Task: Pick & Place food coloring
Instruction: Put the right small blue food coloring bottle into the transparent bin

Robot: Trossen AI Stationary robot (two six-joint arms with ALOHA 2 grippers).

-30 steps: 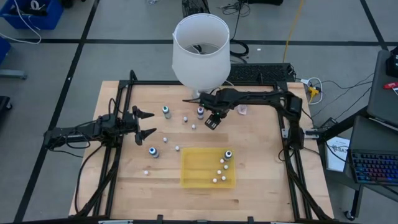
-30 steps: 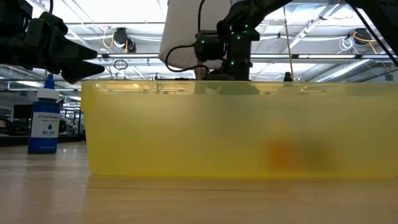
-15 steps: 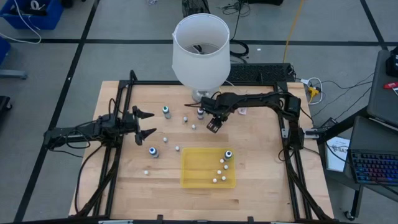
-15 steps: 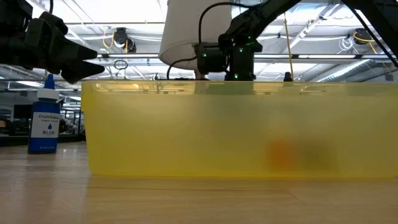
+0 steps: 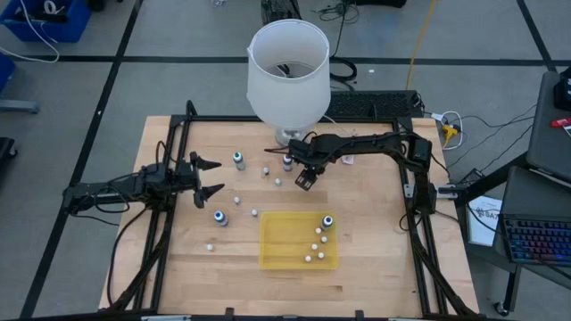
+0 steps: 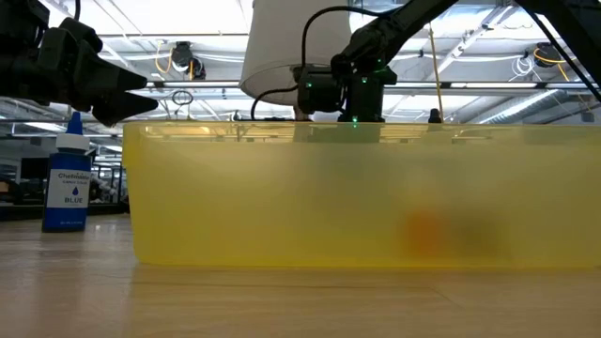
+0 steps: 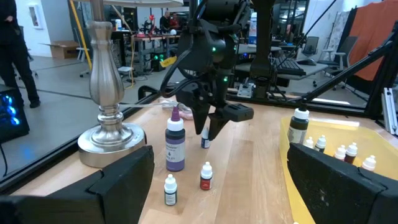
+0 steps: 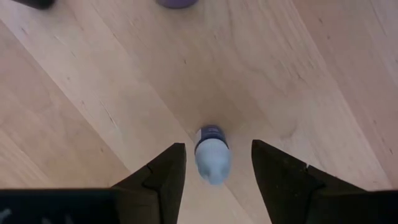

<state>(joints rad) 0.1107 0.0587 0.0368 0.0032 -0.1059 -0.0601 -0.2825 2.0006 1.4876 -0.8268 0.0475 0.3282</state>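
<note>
The food coloring bottle (image 8: 211, 152) nearest my right gripper is tiny, with a blue body and a whitish cap, and stands upright on its base on the wood. My right gripper (image 8: 217, 148) is open above it and points down, one finger on either side of the bottle without touching it. The left wrist view shows that bottle (image 7: 205, 142) just below the right gripper (image 7: 208, 129); in the high view the right gripper (image 5: 303, 179) hides it. Two more tiny bottles (image 7: 170, 190) (image 7: 206, 176) stand nearby. My left gripper (image 5: 207, 177) waits open at the table's left.
A yellow tray (image 5: 278, 251) near the front edge holds several small bottles and one larger bottle (image 5: 327, 220). A lamp with a white shade (image 5: 287, 67) stands at the far edge, its base (image 7: 109, 134) beside a purple bottle (image 7: 175, 140). Other bottles (image 5: 238, 160) (image 5: 219, 217) stand on the left half.
My right gripper has sunk a little toward the table over the tiny bottle, still open, and has been nearly still for the last half second.
</note>
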